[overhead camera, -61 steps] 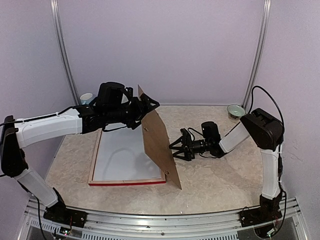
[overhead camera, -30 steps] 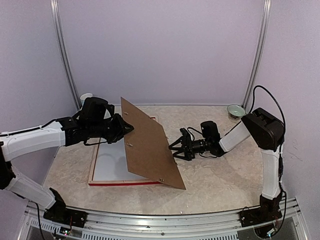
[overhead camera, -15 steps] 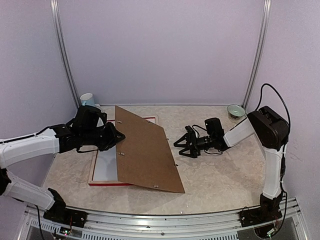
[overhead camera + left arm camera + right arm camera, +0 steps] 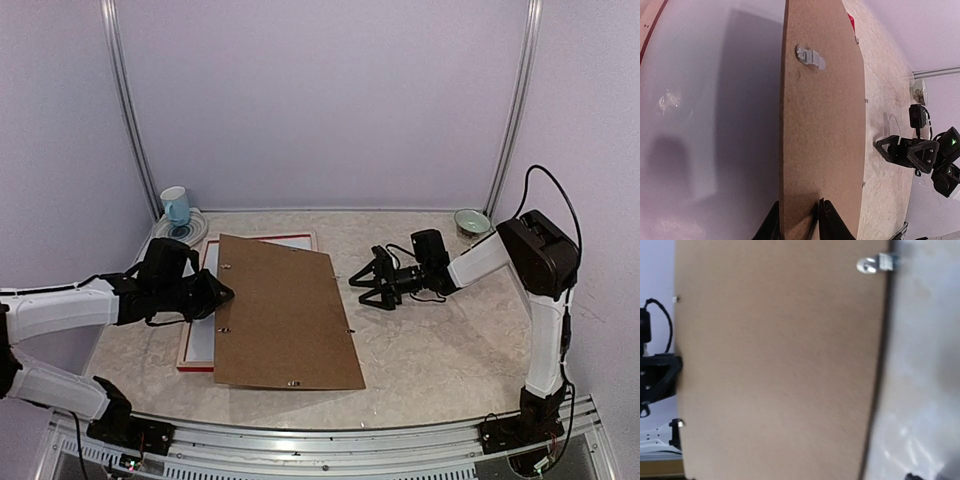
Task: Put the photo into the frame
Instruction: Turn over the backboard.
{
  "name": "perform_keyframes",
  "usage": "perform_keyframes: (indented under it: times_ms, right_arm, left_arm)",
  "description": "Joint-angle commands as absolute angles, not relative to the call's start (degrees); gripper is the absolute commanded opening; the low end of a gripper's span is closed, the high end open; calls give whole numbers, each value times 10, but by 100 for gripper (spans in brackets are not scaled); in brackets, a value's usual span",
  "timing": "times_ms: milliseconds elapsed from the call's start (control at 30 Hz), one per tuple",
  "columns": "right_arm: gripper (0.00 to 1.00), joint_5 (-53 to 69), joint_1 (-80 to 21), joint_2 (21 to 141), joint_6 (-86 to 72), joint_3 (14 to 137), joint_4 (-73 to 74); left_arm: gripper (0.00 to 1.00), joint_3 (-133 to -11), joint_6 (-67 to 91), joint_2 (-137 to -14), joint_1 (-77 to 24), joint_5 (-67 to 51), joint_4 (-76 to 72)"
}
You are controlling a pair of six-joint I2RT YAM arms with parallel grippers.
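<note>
The frame [image 4: 196,367] lies flat left of centre, with its red edge and a white inner surface [image 4: 201,335] showing. A brown backing board [image 4: 285,312] is held tilted over it and overhangs its right and near sides. The photo is hidden. My left gripper [image 4: 216,296] is at the board's left edge. In the left wrist view its fingers [image 4: 827,222] stand above and below the board [image 4: 820,125], shut on it. My right gripper [image 4: 362,292] hovers open just past the board's right edge, holding nothing. The right wrist view is filled by the board [image 4: 775,365] and its metal clip [image 4: 875,264].
A blue and white cup [image 4: 176,205] stands on a plate [image 4: 188,234] at the back left corner. A small green bowl [image 4: 471,220] sits at the back right. Purple walls close in the marbled table [image 4: 440,350] on three sides.
The backing board has swung down from a steep tilt to a lower tilt over the frame. My left arm came down and to the left with it. The right gripper drew back slightly to the right.
</note>
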State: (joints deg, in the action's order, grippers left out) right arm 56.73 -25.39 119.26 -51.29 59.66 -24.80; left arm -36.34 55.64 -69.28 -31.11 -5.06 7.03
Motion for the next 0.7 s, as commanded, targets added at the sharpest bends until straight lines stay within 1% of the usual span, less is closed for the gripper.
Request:
perform_keyframes:
  times_ms: [0, 233, 433, 467, 500, 533, 667]
  right_arm:
    - [90, 582, -267, 1219, -517, 622, -235]
    - [90, 588, -279, 1248, -529, 637, -239]
    - [89, 577, -279, 1246, -528, 635, -220]
    - [89, 576, -279, 1243, -528, 633, -217]
    - [89, 573, -279, 1240, -527, 633, -214]
    - [89, 569, -278, 1235, -523, 633, -210]
    - [89, 560, -278, 1231, -509, 643, -185]
  left_arm:
    - [25, -332, 535, -694, -292, -55, 5]
    - [29, -302, 529, -729, -275, -65, -51]
    - [29, -297, 524, -749, -268, -48, -58]
    - [32, -297, 524, -752, -267, -46, -57]
    - [37, -297, 524, -757, -266, -44, -55]
    - [40, -297, 524, -758, -266, -39, -51]
    - [48, -300, 518, -753, -262, -14, -34]
